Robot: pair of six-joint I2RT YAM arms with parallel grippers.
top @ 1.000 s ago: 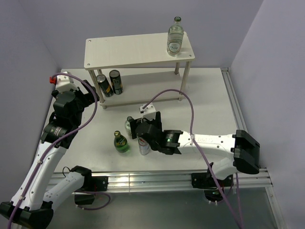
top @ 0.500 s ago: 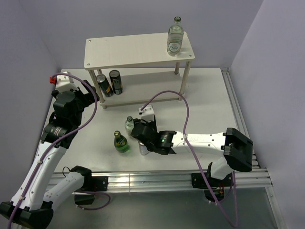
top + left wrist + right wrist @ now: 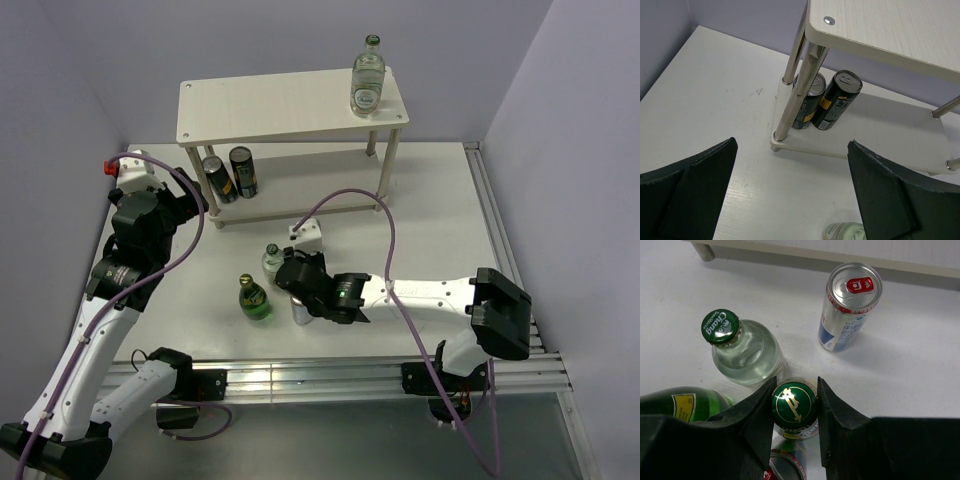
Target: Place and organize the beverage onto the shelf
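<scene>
**A:** Now that the right gripper [image 3: 795,390] has its fingers pinched shut on the cap of a green bottle [image 3: 794,406] on the table, how should the lift go?

**B:** Straight up first, I'd say. The hold is only at the cap, so the body below may swing. A slow vertical rise should keep it off its neighbours.

**A:** How crowded is it there?

**B:** Tight. A clear bottle [image 3: 742,352] stands just beside one finger, and a second green bottle [image 3: 675,402] is close on the same side. The red-marked top of a can [image 3: 784,466] shows right under the held bottle. A silver-blue can [image 3: 847,307] stands a little further on, toward the shelf [image 3: 280,105].

**A:** And room on the shelf?

**B:** The top board carries one clear bottle [image 3: 367,75] at its right end, with open board to the left of it. The lower tier has two dark cans [image 3: 827,102] at its left end, by the leg. Headroom there looks short for a bottle, so the top board seems safer. Come in above the front edge and set down away from the rim.

**A:** Is the other arm in the way?

**B:** Probably not. The left gripper [image 3: 792,165] hangs spread wide and holds nothing, near the shelf's left front leg and well apart from the cluster.
</scene>
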